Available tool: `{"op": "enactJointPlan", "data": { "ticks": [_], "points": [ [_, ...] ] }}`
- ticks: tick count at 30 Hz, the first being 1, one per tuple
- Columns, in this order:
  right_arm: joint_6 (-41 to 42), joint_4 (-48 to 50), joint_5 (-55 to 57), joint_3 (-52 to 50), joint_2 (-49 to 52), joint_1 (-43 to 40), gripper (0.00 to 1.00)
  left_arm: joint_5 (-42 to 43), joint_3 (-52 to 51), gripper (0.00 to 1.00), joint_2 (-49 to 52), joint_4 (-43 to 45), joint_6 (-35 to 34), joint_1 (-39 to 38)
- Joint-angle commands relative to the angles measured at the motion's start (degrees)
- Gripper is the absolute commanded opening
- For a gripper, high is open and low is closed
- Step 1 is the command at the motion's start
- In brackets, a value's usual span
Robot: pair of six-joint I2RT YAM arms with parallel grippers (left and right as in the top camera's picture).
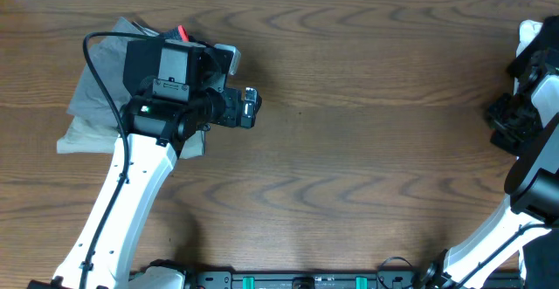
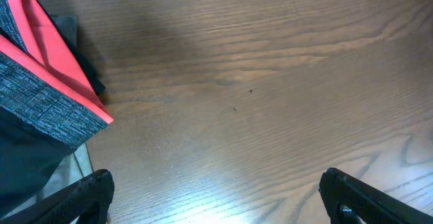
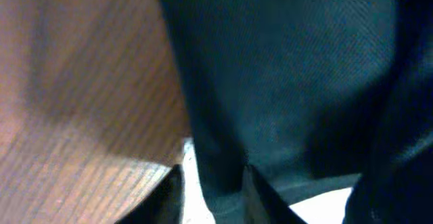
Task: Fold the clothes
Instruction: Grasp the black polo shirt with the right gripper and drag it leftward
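The black T-shirt (image 3: 284, 68) fills most of the right wrist view as soft dark fabric lying on the table. My right gripper (image 3: 213, 193) has its fingers close together with a fold of that fabric between them. In the overhead view the right gripper (image 1: 507, 119) is a dark mass at the table's far right edge, and the shirt cannot be told apart from it there. My left gripper (image 1: 249, 107) is open and empty over bare wood, just right of the clothes pile. Its two fingertips (image 2: 216, 204) are wide apart.
A pile of grey folded garments (image 1: 92, 106) lies at the back left under the left arm. On it lies a smaller black garment with a grey-and-red waistband (image 2: 40, 109), whose red edge (image 1: 181, 33) shows overhead. The wooden table (image 1: 349, 149) spans the middle.
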Motion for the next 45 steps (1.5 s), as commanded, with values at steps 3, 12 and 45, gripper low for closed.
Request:
{"op": "enactJointPlan", "data": {
  "ticks": [3, 12, 45],
  "points": [
    [2.1, -0.7, 1.8, -0.2, 0.7, 0.6, 0.01, -0.5, 1.1, 0.98, 0.1, 0.2, 0.4, -0.1],
    [-2.8, -2.1, -2.3, -0.2, -5.9, 1.4, 0.01, -2.3, 1.1, 0.98, 0.1, 0.2, 0.6, -0.1],
    [-0.9, 2.5, 4.6, -0.2, -22.0, 19.9, 0.60, -5.0, 1.1, 0.98, 0.1, -0.7, 0.5, 0.0]
  ]
}}
